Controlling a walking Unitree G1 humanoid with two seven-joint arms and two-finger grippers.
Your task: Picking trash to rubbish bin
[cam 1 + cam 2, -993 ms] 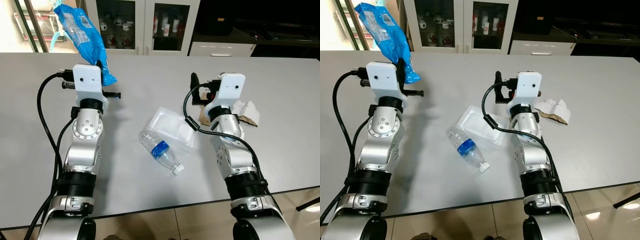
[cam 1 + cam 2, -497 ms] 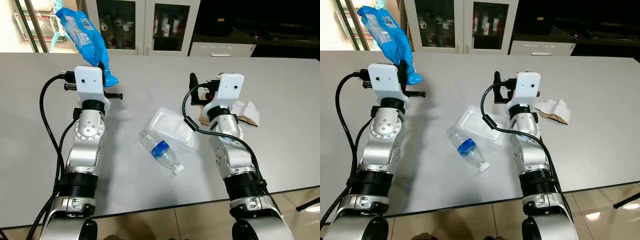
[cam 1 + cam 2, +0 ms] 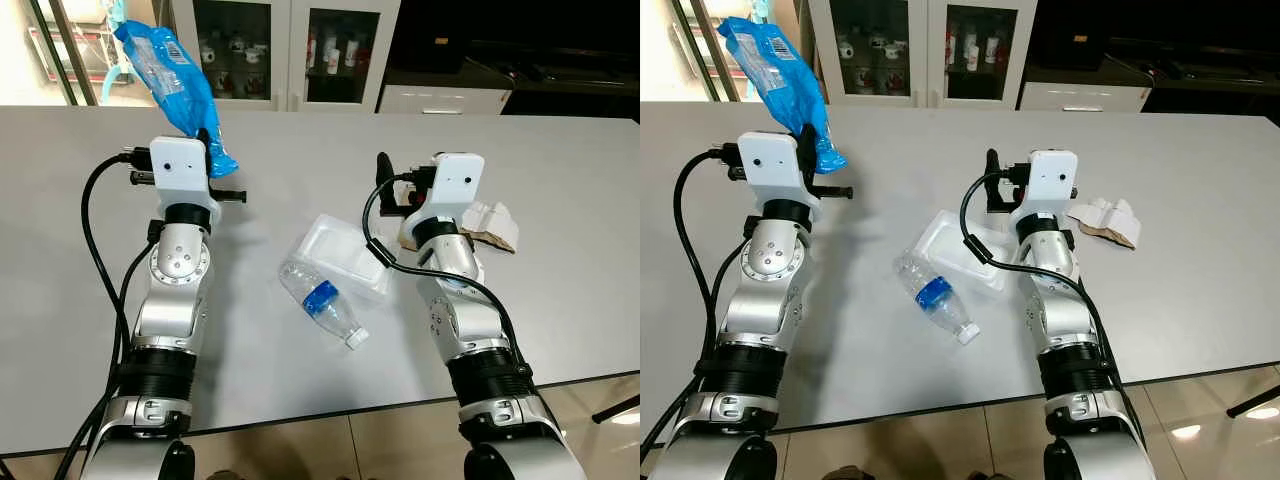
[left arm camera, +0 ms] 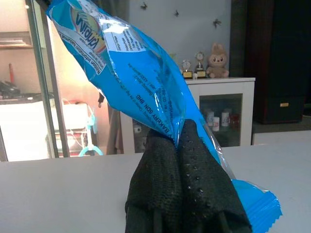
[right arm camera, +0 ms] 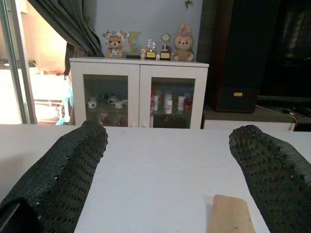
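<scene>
My left gripper (image 3: pixel 207 140) is raised over the left side of the white table (image 3: pixel 560 190) and is shut on a blue snack wrapper (image 3: pixel 170 80) that stands up from its fingers (image 4: pixel 177 179). An empty clear plastic bottle (image 3: pixel 320 302) with a blue label lies on its side at mid-table, against a clear plastic tray (image 3: pixel 345 255). My right gripper (image 5: pixel 167 160) is open with nothing between its fingers, just right of the tray. A piece of crumpled white and brown cardboard (image 3: pixel 492 225) lies beside the right wrist.
White glass-door cabinets (image 3: pixel 290 50) stand beyond the table's far edge, with a dark TV unit (image 3: pixel 520 55) to their right. The near table edge runs just before my elbows, with tiled floor (image 3: pixel 600 400) below.
Both arms have shifted only slightly; the left gripper still holds the wrapper aloft. Nothing on the table has moved.
</scene>
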